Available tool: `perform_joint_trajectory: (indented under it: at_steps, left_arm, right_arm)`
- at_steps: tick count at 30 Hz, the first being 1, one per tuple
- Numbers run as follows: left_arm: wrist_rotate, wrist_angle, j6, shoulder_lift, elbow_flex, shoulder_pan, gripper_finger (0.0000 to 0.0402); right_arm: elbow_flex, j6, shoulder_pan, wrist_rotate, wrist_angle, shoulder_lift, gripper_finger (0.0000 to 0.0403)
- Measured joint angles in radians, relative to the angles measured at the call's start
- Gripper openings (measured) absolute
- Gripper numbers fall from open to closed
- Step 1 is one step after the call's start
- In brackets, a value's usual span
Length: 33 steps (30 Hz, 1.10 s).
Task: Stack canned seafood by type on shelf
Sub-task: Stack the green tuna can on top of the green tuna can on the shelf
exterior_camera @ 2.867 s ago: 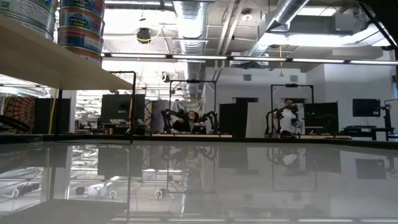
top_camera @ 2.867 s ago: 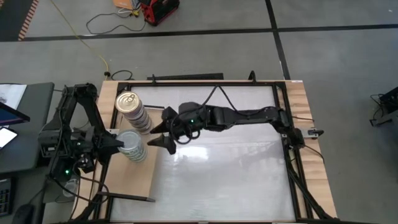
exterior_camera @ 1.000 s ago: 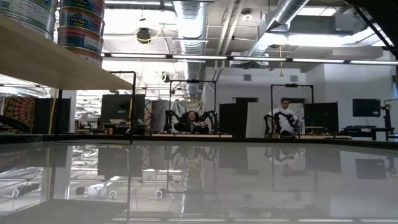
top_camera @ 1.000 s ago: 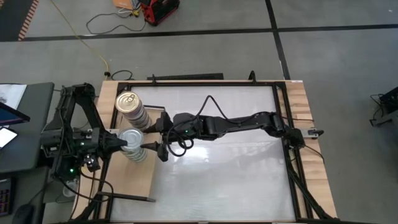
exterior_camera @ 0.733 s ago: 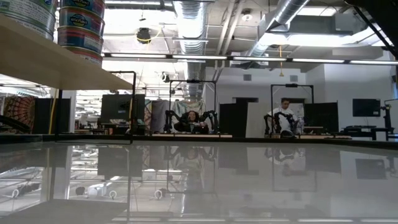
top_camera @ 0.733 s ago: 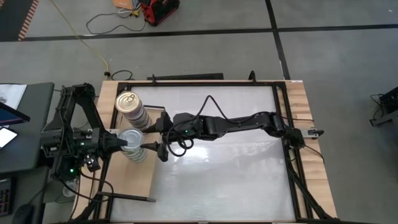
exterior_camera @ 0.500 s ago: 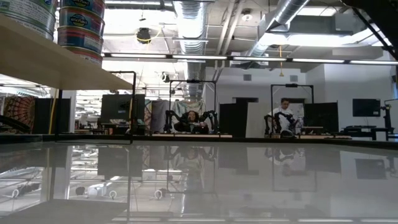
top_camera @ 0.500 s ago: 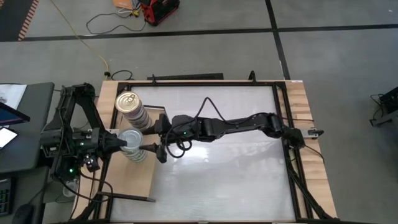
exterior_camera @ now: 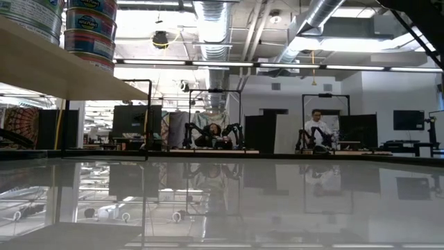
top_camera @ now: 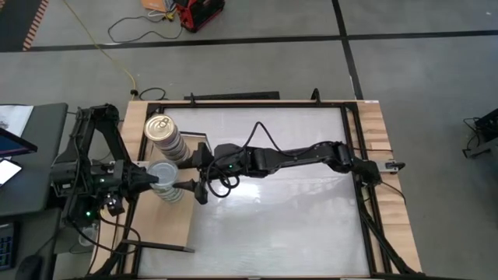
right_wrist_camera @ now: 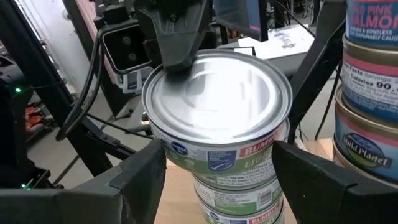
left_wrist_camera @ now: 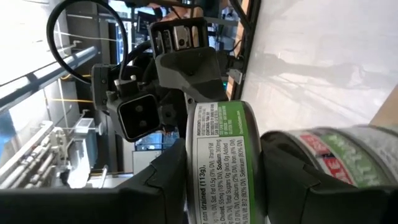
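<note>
Tins of the canned seafood are stood in two stacks on the shelf [top_camera: 167, 229], at the left edge of the table [top_camera: 280, 225]: a gold-topped stack [top_camera: 162, 131] and, just beside it, a silver-topped stack [top_camera: 165, 183]. The top tin [right_wrist_camera: 217, 106] of the silver-topped stack is met from the outer side by the left gripper [top_camera: 148, 180]; whether it is clamped or released cannot be told. The right gripper [top_camera: 198, 169] is held spread on the table side, one finger either side of that tin, with no contact evident.

Each tin is judged rigid, fairly dense for its size, and smooth-walled, so slipping is to be expected under a light grip. Hold is best taken across the side wall, below the rim. The labelled wall is paper-wrapped and may scuff. A tall stack is judged easily toppled by a sideways push.

The tabletop is white and glossy. Beyond it, a workshop with ceiling ducts, further arm rigs and a person [exterior_camera: 317, 132] at a far bench is seen.
</note>
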Motion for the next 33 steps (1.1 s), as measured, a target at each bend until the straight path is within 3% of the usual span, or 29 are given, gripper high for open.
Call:
perform_joint_trajectory:
  at_steps: [13,33]
  left_arm:
    - [0.008,0.070,0.030,0.000,0.000,0.000,0.0231]
    - [-0.028,0.183,0.109,0.000,0.000,-0.033,0.0236]
  right_arm:
    - [0.000,0.026,-0.002,0.001,0.030,0.000,0.0311]
    - [0.000,0.050,-0.006,0.001,0.037,0.000,0.0311]
